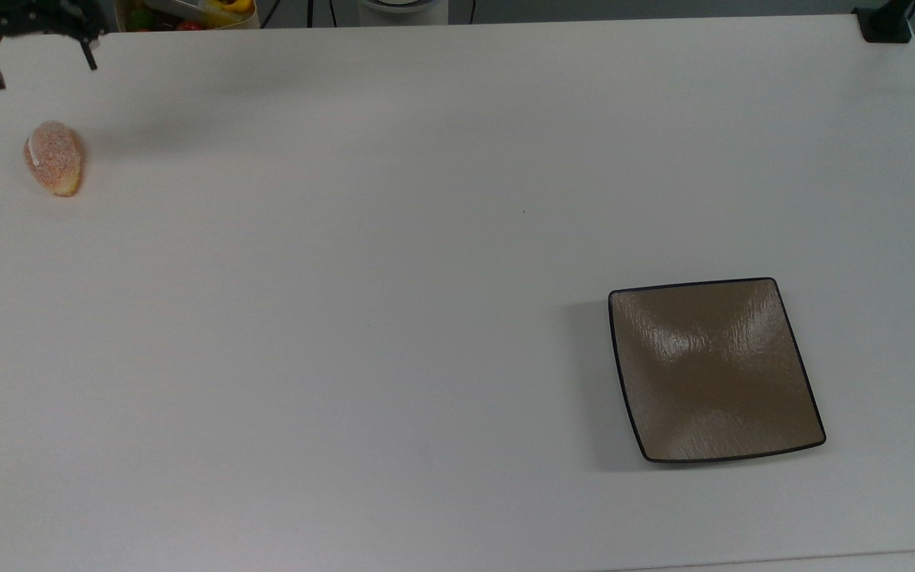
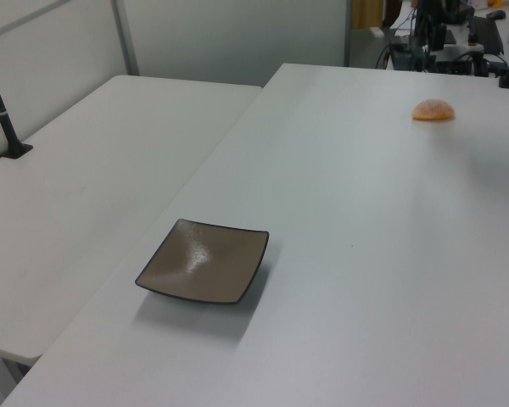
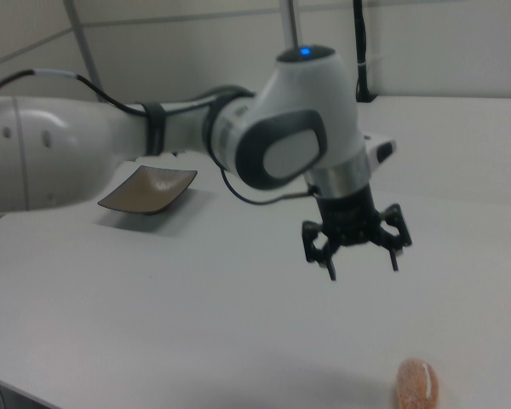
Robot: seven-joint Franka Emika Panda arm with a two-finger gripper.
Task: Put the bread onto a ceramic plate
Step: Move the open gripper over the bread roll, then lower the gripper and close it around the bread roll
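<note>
Now, fingers [image 3: 360, 266]: hanging wide open, holding nothing.
Bread [image 1: 54, 157]: lying on the table [image 1: 426, 238] below the fingers, not touching.
Plate [image 1: 713, 369]: sitting far from the fingers.

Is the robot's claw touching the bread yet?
Apart. In the right view the gripper hangs open in the air, with bare white table between it and the bread lying below.
</note>
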